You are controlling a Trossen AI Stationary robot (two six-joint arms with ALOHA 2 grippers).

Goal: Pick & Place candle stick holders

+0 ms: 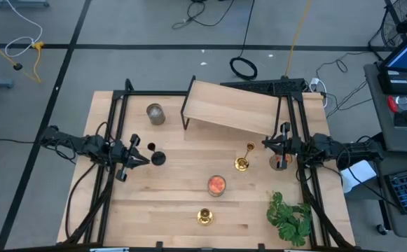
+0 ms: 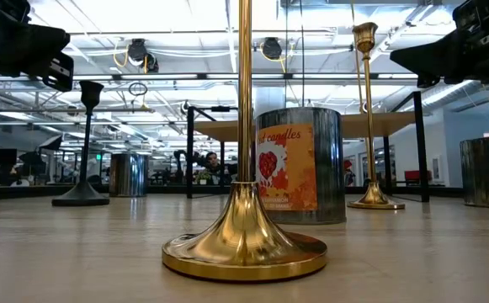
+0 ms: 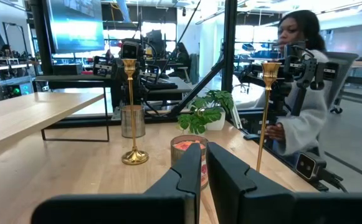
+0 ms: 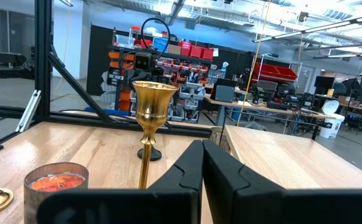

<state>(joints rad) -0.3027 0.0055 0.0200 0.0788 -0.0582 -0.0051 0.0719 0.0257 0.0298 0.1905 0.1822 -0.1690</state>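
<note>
Three candle stick holders stand upright on their round bases on the wooden table (image 1: 119, 210). The small black one (image 1: 157, 157) stands just right of my left gripper (image 1: 139, 155); it also shows in the low view (image 2: 85, 143). One gold holder (image 1: 243, 162) stands left of my right gripper (image 1: 266, 144), its cup close before the fingers in the right wrist view (image 4: 151, 99). The other gold holder (image 1: 204, 217) stands near the front edge. Both grippers hover above the table, shut and empty, as the left wrist view (image 3: 204, 167) and right wrist view (image 4: 202, 163) show.
An orange candle jar (image 1: 217, 185) stands between the two gold holders. A metal tin (image 1: 155, 113) stands at the far left and another (image 1: 279, 162) under my right arm. A raised wooden shelf (image 1: 235, 105) spans the back. A green plant (image 1: 291, 217) lies front right. A person (image 3: 299, 93) sits beyond the front edge.
</note>
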